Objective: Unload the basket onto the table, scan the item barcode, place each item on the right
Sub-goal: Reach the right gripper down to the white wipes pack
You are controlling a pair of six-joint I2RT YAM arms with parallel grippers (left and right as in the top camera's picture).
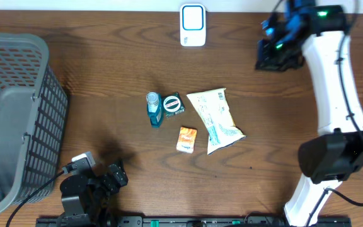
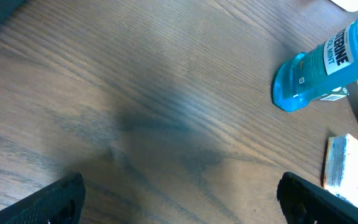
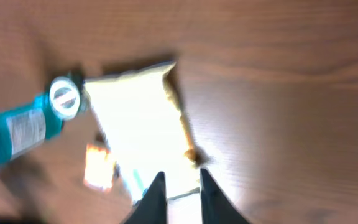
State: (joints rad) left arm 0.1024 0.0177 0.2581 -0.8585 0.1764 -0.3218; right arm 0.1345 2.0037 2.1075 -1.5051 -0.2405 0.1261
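Hovering upper right in overhead, right gripper (image 3: 180, 180) narrow, empty; bag (image 1: 215, 120) lies lower left of it, long axis diagonal. Left gripper (image 2: 182, 199) wide open, empty, farther from the bag.

Right wrist view blurred, pouch (image 3: 138, 118) seemingly overexposed.

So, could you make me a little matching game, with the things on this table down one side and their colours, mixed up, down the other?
Things:
1. basket
2. bottle
3. small packet
4. bag

Colours:
A. orange
B. pale with teal print
C. grey
D. blue

Pairs: 1-C, 2-D, 3-A, 4-B.
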